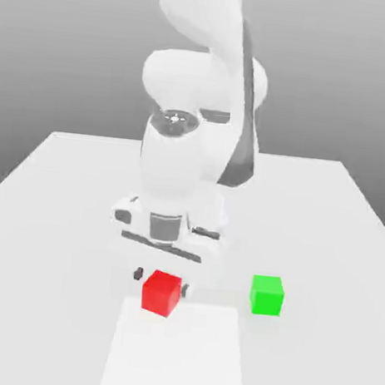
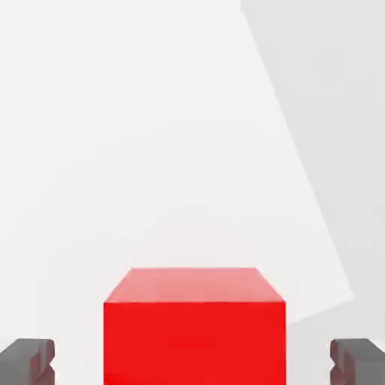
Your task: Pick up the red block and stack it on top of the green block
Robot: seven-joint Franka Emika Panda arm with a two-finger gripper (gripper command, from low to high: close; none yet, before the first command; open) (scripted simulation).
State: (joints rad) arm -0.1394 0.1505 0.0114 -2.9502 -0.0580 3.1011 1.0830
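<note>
The red block (image 1: pixel 162 292) rests on the white table near its front, and in the hand view the red block (image 2: pixel 194 325) lies between the two grey fingertips (image 2: pixel 27 361). My gripper (image 1: pixel 162 281) is lowered around it, open, with a clear gap between each finger and the cube's sides. The green block (image 1: pixel 266 295) stands on the table toward the exterior view's right of the red one, about a hand's width away and untouched.
The white table (image 1: pixel 51 214) spreads all around the two cubes. A brighter white patch (image 1: pixel 176 353) lies on the tabletop just in front of the red cube. The arm's bulky white body (image 1: pixel 188 145) rises behind the blocks.
</note>
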